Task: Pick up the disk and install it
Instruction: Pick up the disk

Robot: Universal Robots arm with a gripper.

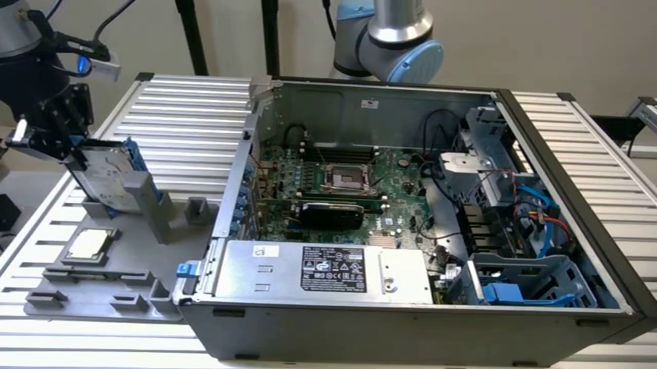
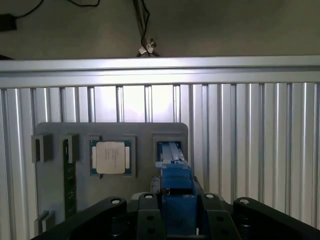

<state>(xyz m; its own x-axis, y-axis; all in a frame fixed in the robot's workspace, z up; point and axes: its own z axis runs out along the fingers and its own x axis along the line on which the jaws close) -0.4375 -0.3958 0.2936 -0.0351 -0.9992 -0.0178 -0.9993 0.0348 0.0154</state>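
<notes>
With jaws clenched on its blue carrier edge, the black two-finger gripper (image 1: 74, 154) (image 2: 177, 212) holds the disk (image 1: 107, 181) (image 2: 176, 187), a flat silver-grey hard drive in a bright blue plastic frame. Disk hangs tilted from the gripper; in the wrist view the blue frame sits between the black fingers (image 2: 148, 210). Directly under the gripper is the flat grey plastic fixture plate (image 1: 98, 288) (image 2: 50, 185), on the ribbed aluminium table (image 1: 195, 115) (image 2: 250, 150). Disk's lower edge is at the plate's upright grey stand (image 1: 154, 207); cannot tell whether it touches it or hangs clear. Rectangular slot (image 2: 169, 149) in the plate lies just past the disk's far end. Small square silver CPU chip (image 1: 88, 244) (image 2: 110, 157) lies flat in its pocket on the plate, beside that slot, apart from the gripper. Open grey metal computer case (image 1: 411, 330) stands well off to the gripper's side, green motherboard (image 1: 339, 184) exposed. Grey power-supply box with black label (image 1: 328, 269) runs along one case wall. Blue plastic drive cage (image 1: 524, 280) is in the case corner farthest from the gripper.
</notes>
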